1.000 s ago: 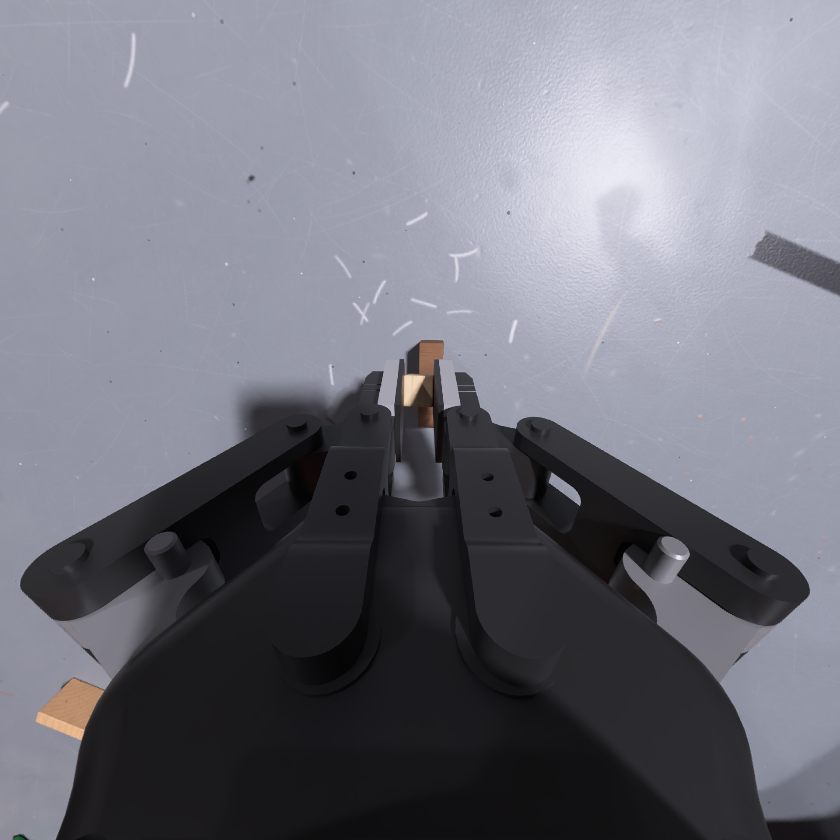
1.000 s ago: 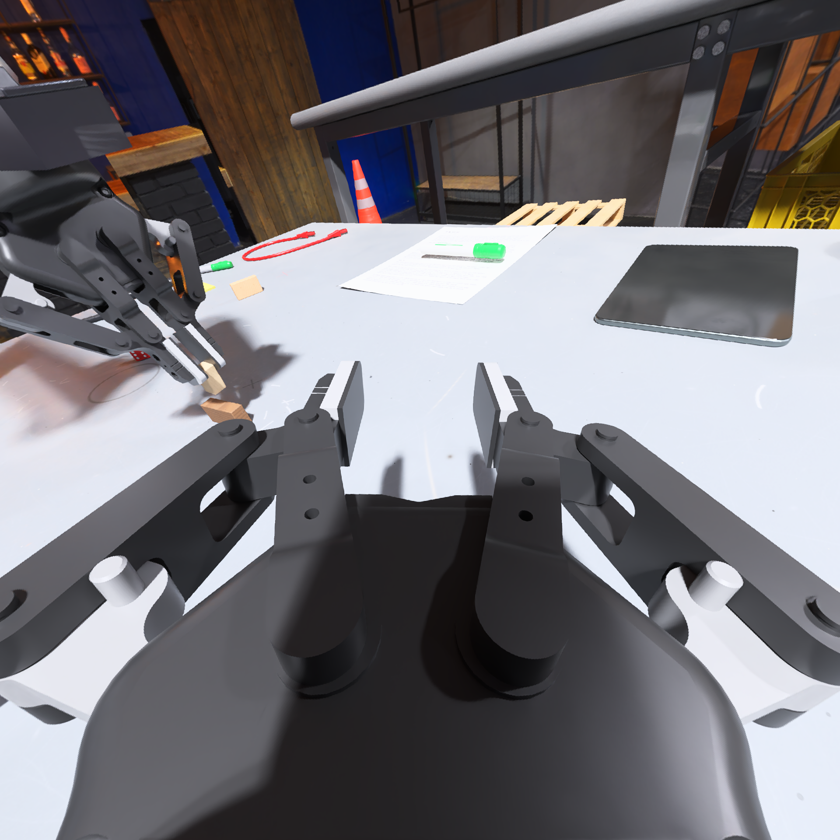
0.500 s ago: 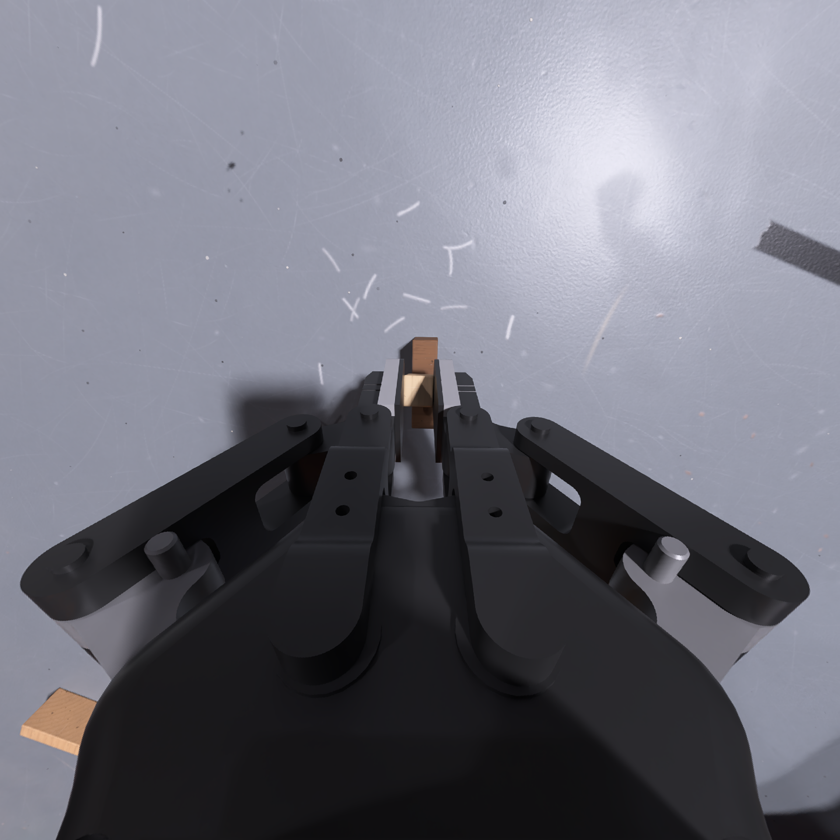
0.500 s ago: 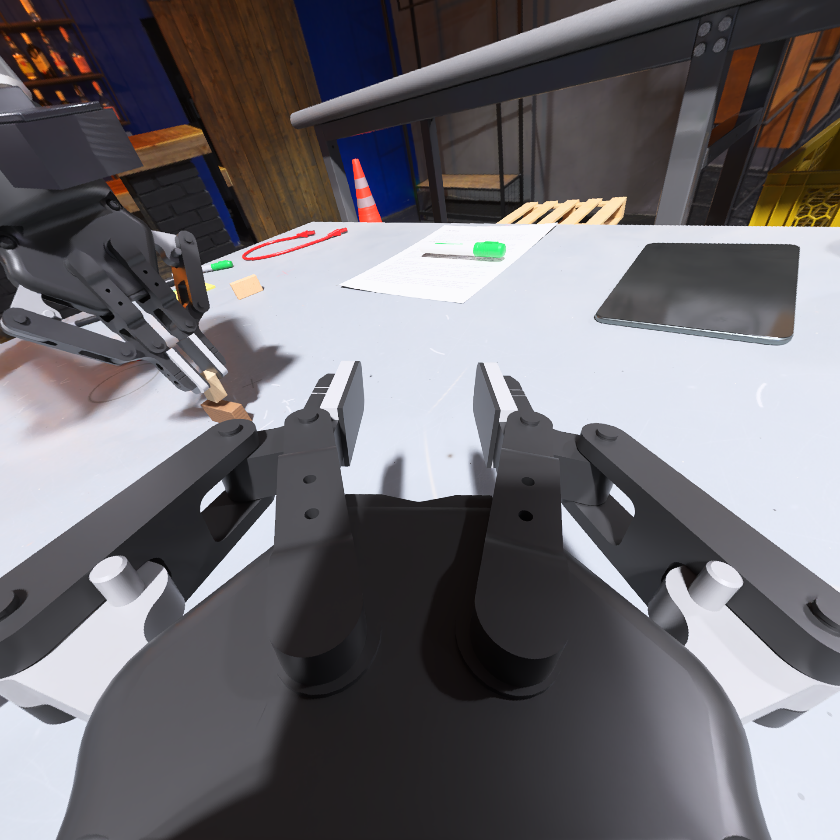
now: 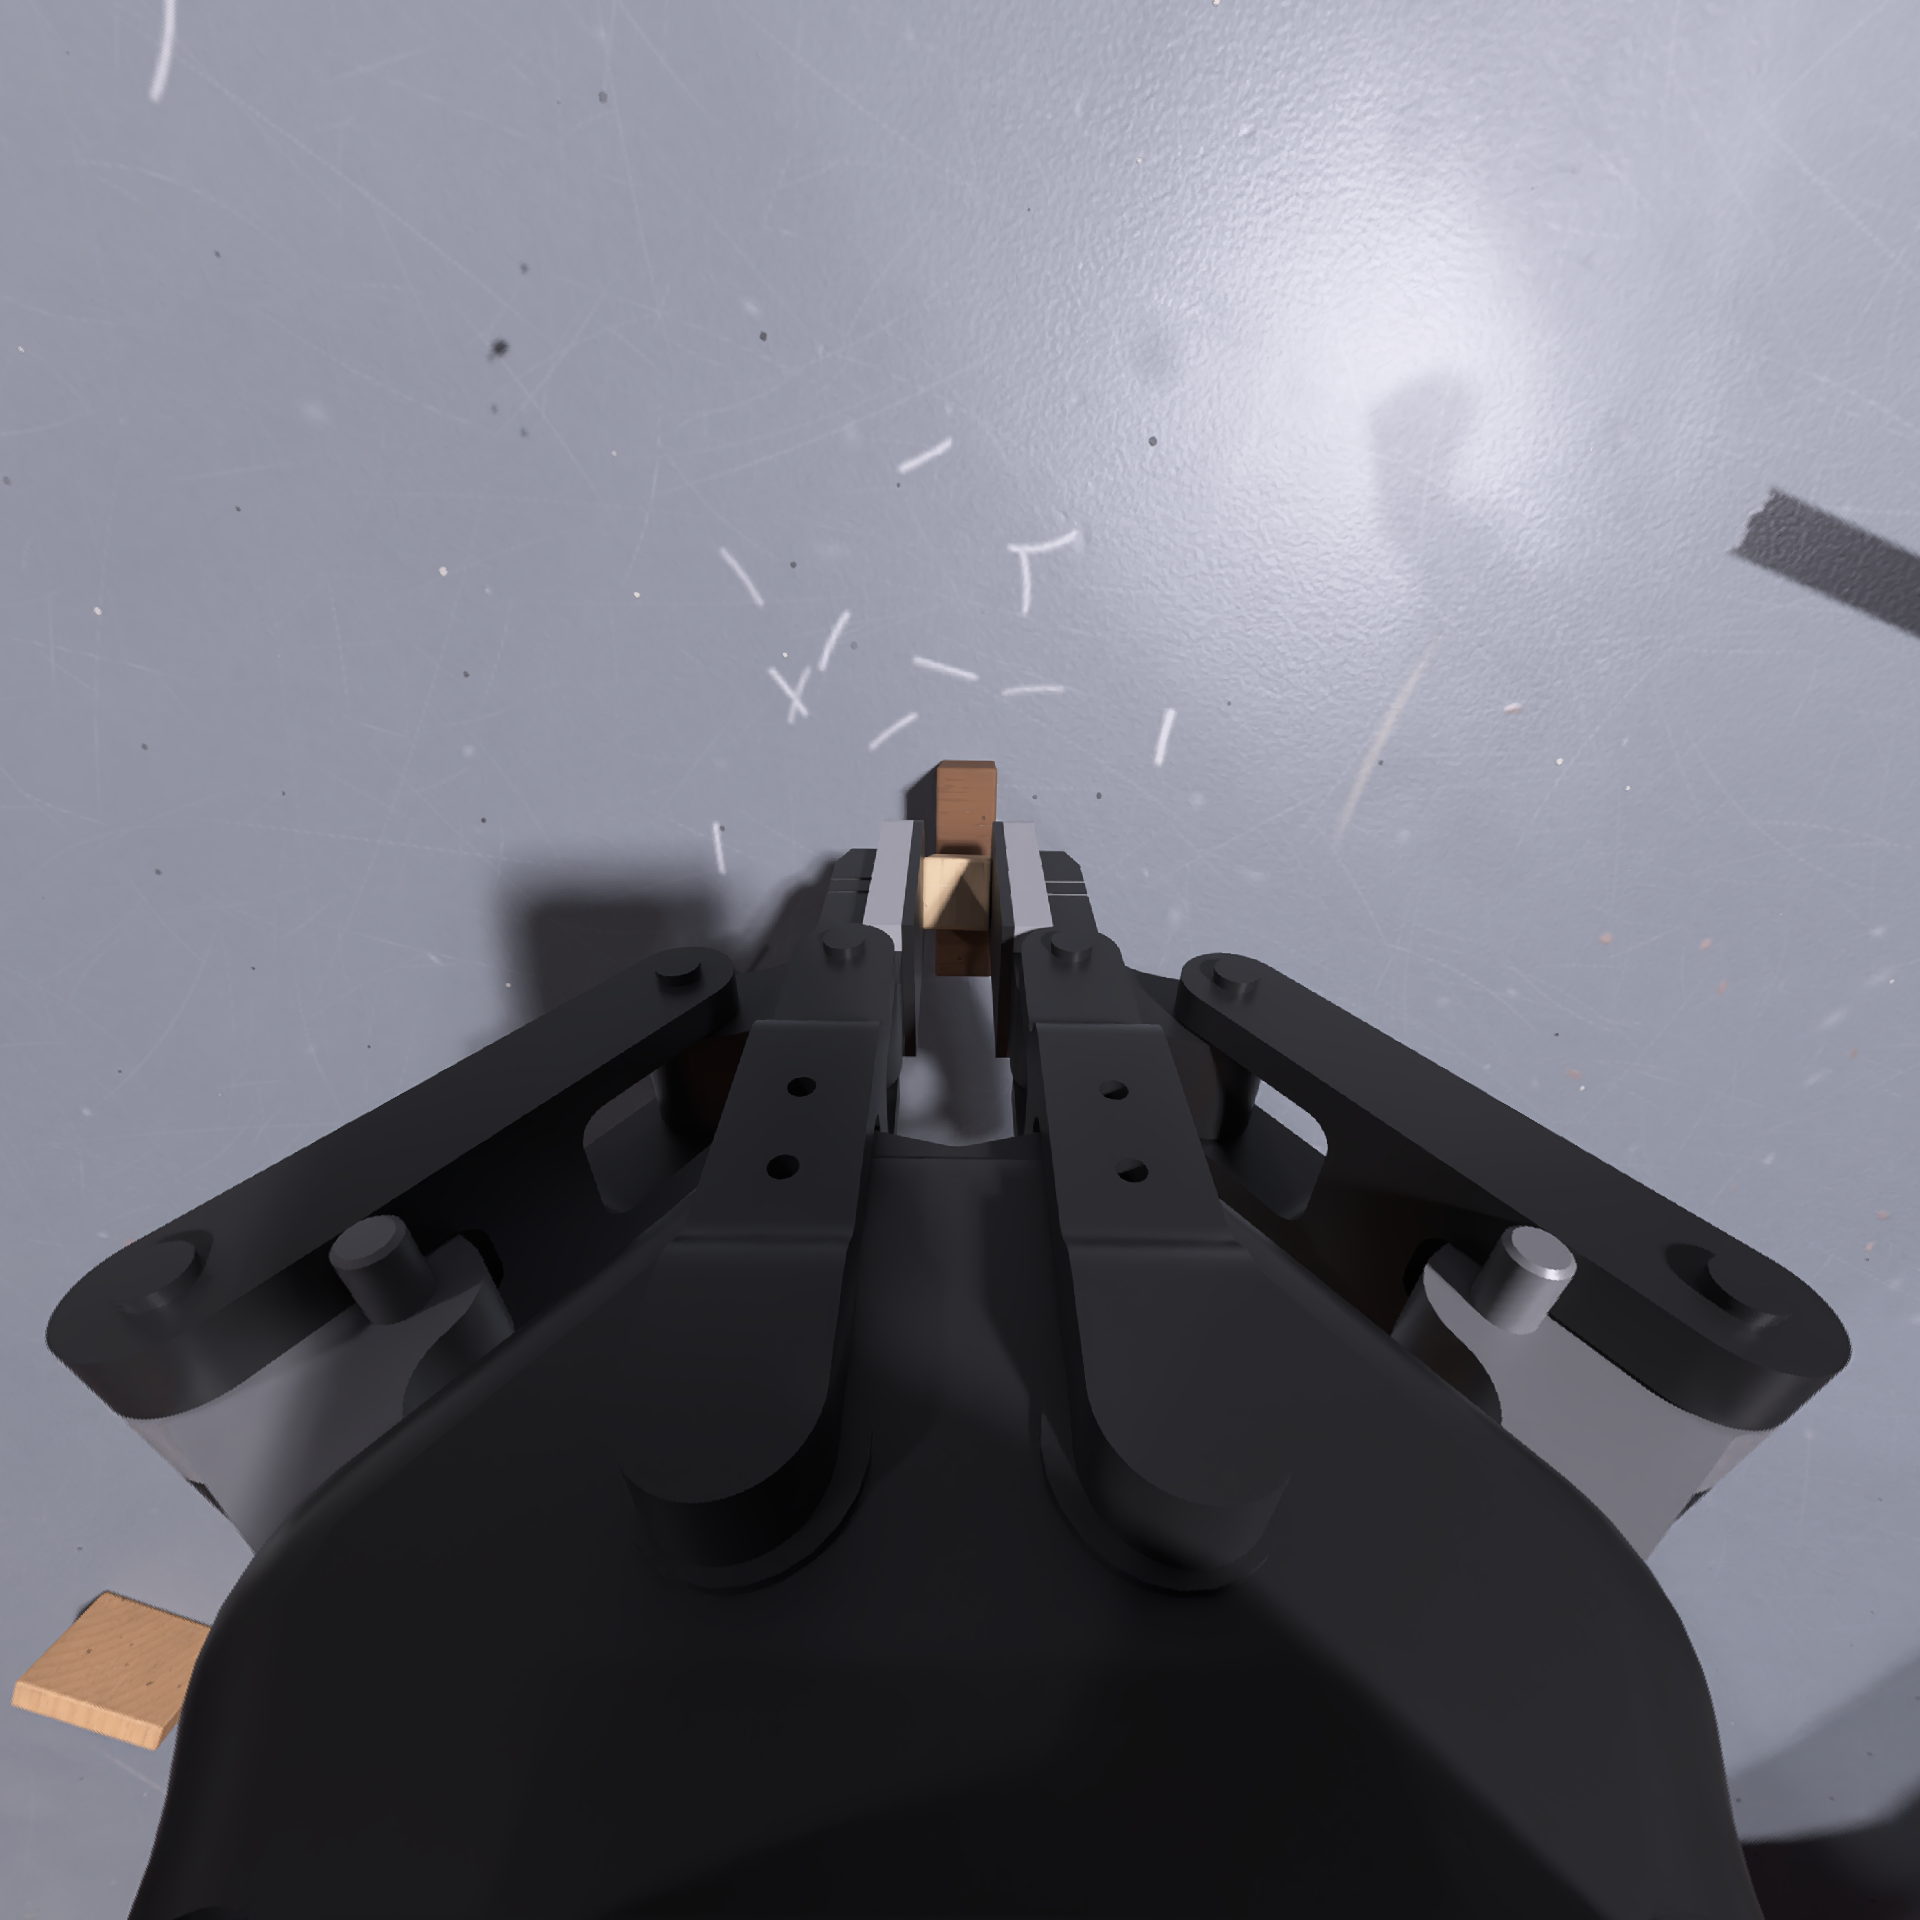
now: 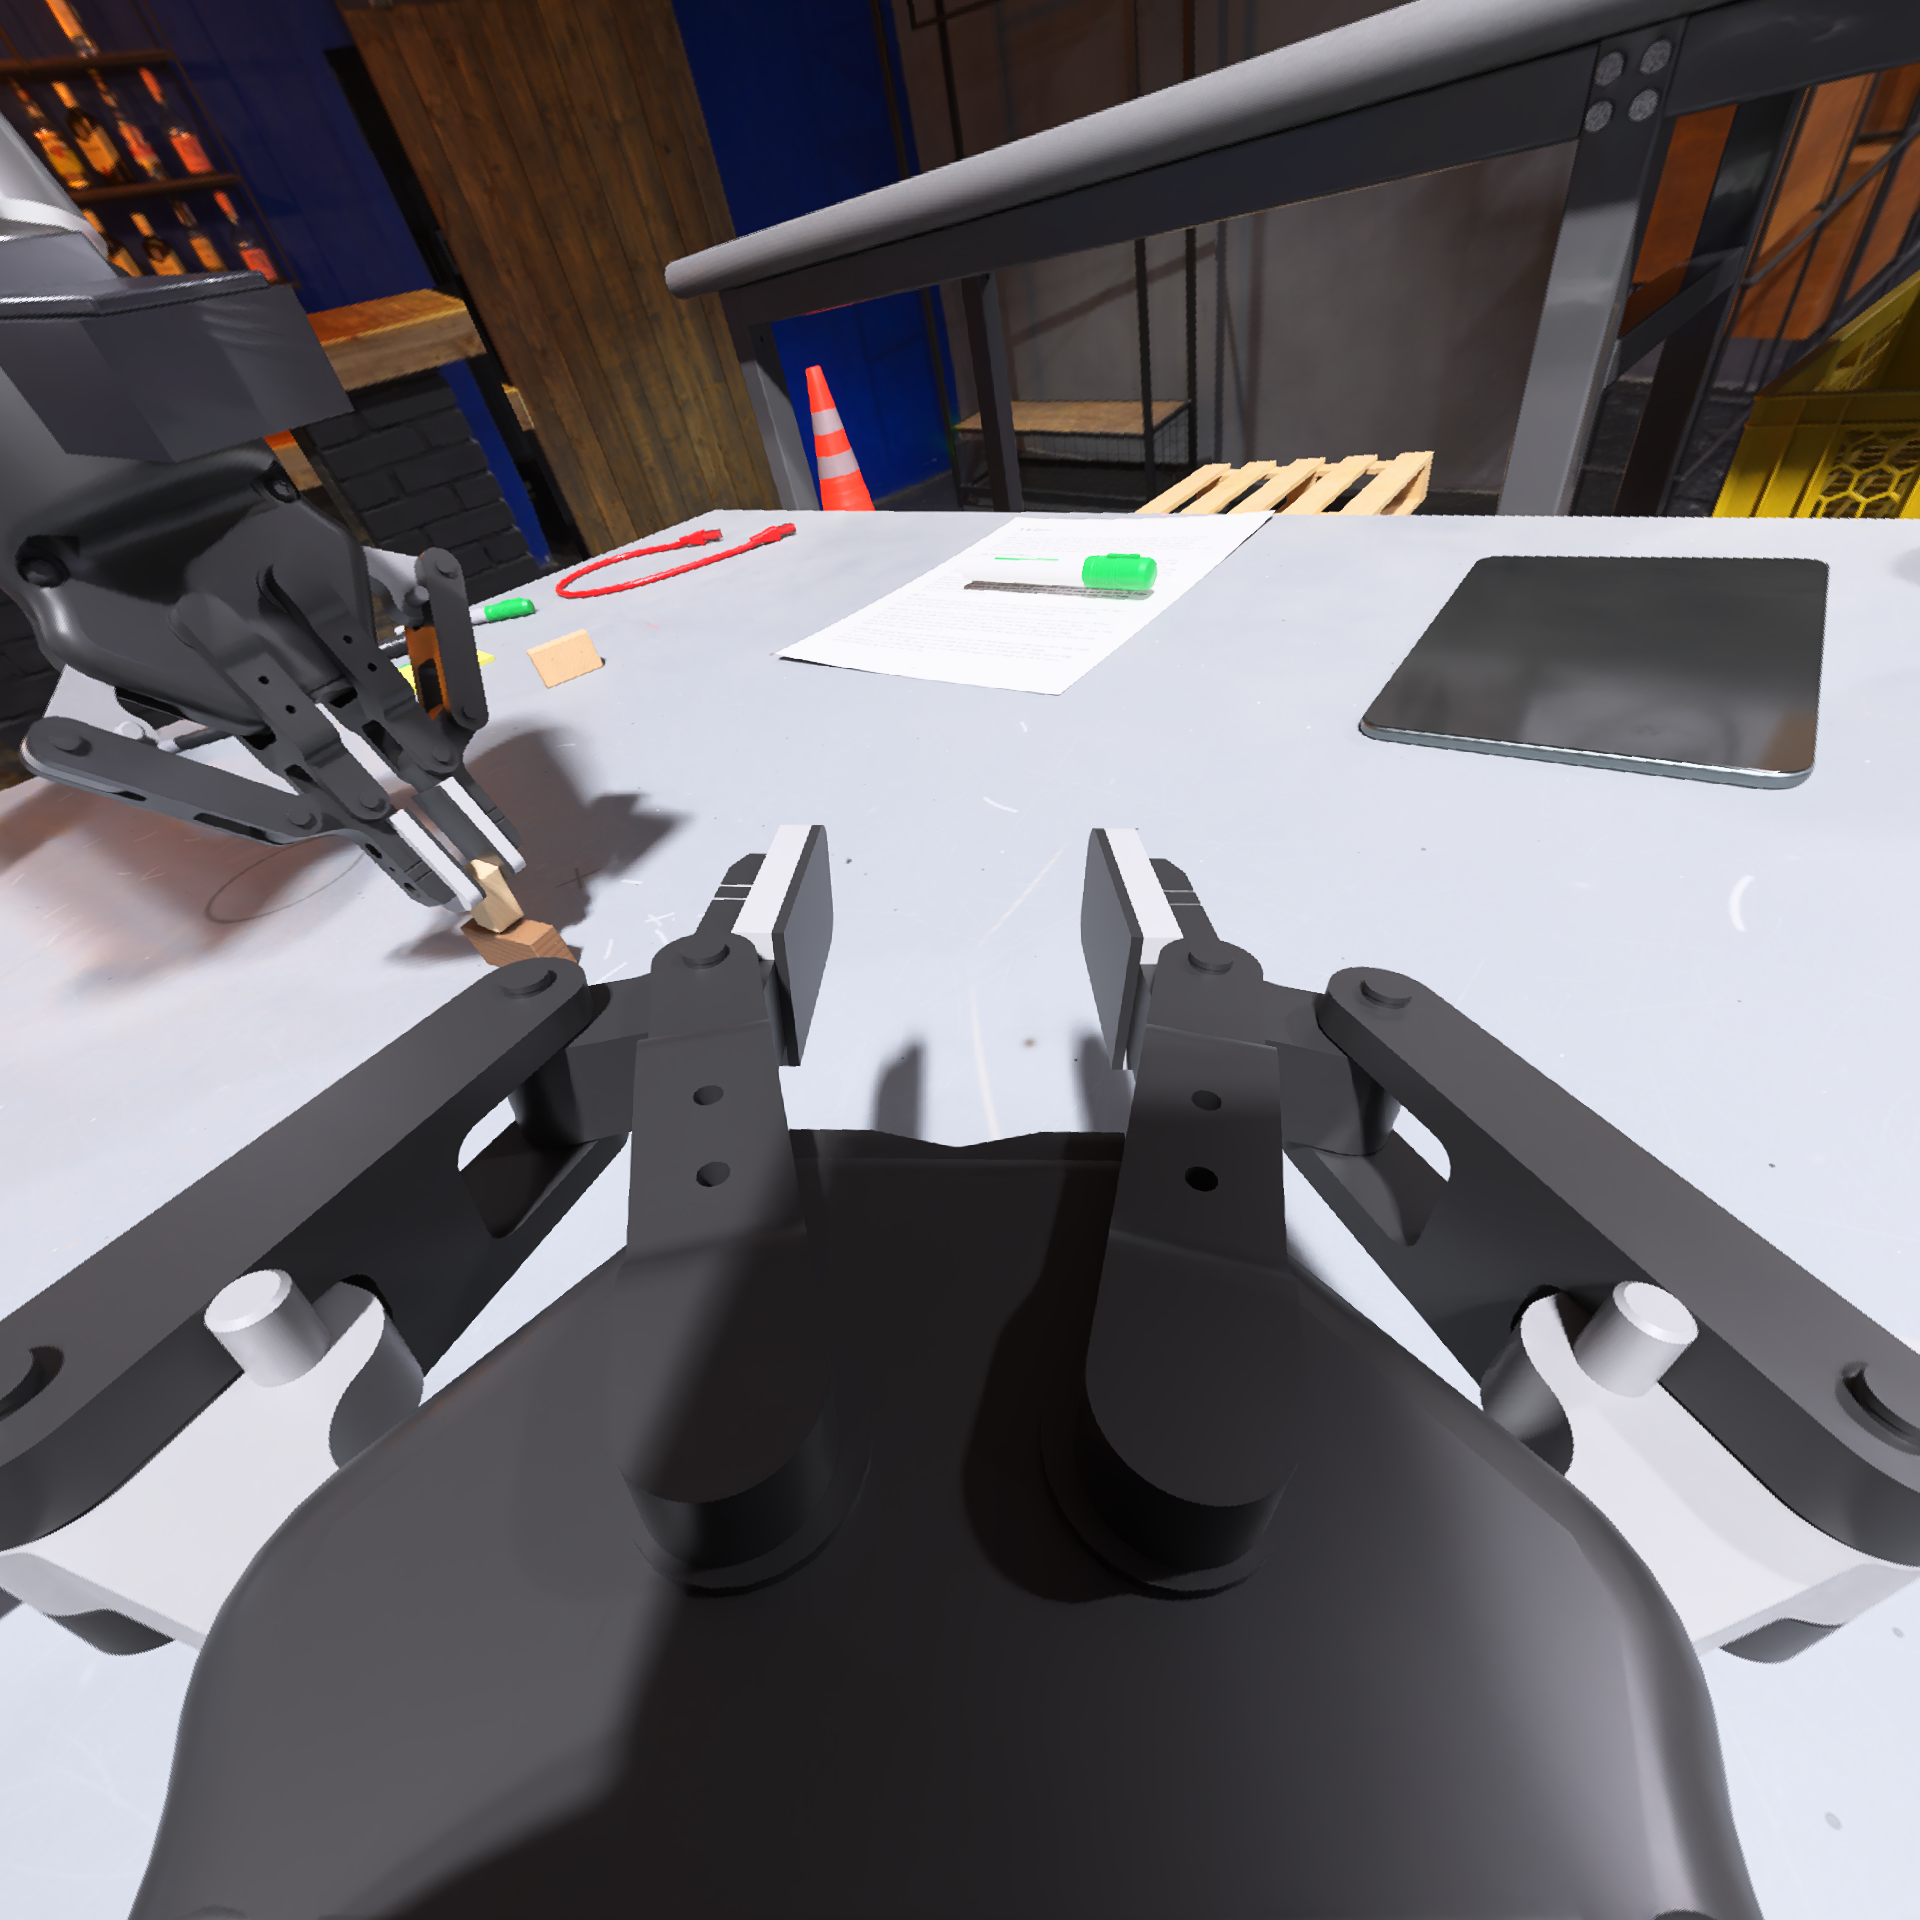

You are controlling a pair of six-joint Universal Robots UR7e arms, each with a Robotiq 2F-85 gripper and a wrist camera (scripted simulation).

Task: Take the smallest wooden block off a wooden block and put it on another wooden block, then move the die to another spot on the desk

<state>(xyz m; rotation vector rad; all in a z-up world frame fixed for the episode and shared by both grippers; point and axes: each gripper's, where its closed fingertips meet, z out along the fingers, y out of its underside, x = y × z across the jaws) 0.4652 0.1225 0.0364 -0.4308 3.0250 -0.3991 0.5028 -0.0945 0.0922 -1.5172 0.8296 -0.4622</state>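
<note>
The left tool (image 6: 488,868), angled steeply down, gripped the small pale block (image 5: 954,890) over a darker block (image 5: 966,795); the right tool (image 6: 956,914) hovered level, spread wide.

This looks like a workshop or warehouse floor. Up at twelve o'clock in the right wrist view, an orange traffic cone (image 6: 834,449) stands beside a tall plank wall (image 6: 582,260), with a wooden pallet (image 6: 1299,483) on the ground just past the grey desk (image 6: 1247,831). A heavy steel beam (image 6: 1195,135) runs overhead toward two o'clock, and yellow crates (image 6: 1839,436) sit at three. Over at ten o'clock there are shelves of bottles (image 6: 125,135) against a blue wall (image 6: 810,125).
</note>
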